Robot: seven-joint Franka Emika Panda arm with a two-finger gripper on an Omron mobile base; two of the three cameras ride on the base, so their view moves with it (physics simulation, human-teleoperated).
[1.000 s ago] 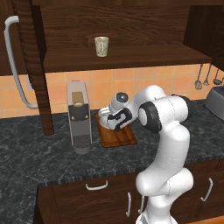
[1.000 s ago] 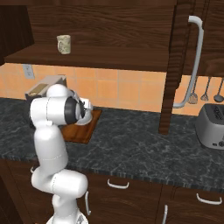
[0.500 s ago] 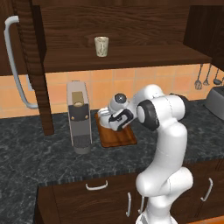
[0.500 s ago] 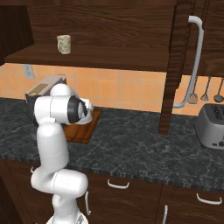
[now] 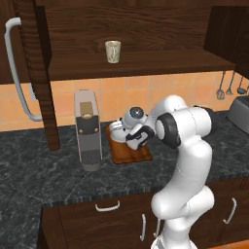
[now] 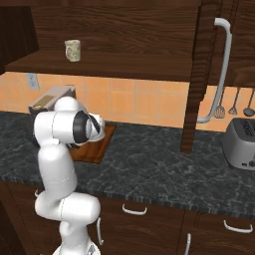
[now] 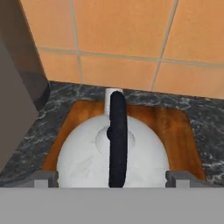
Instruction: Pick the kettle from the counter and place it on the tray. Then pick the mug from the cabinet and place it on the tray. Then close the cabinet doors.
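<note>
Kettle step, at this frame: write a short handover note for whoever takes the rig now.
Gripper: jaws spread on either side of the kettle, not visibly clamping it; I read it as open.
Kettle: sitting on the tray, beside the coffee machine; whether it is fully released is hard to tell.
Mug: on the cabinet shelf, untouched.
Cabinet doors: open on both sides.
Done: kettle on the tray, as it looks.
Left: back the hand off, fetch the mug to the tray, close both doors.
</note>
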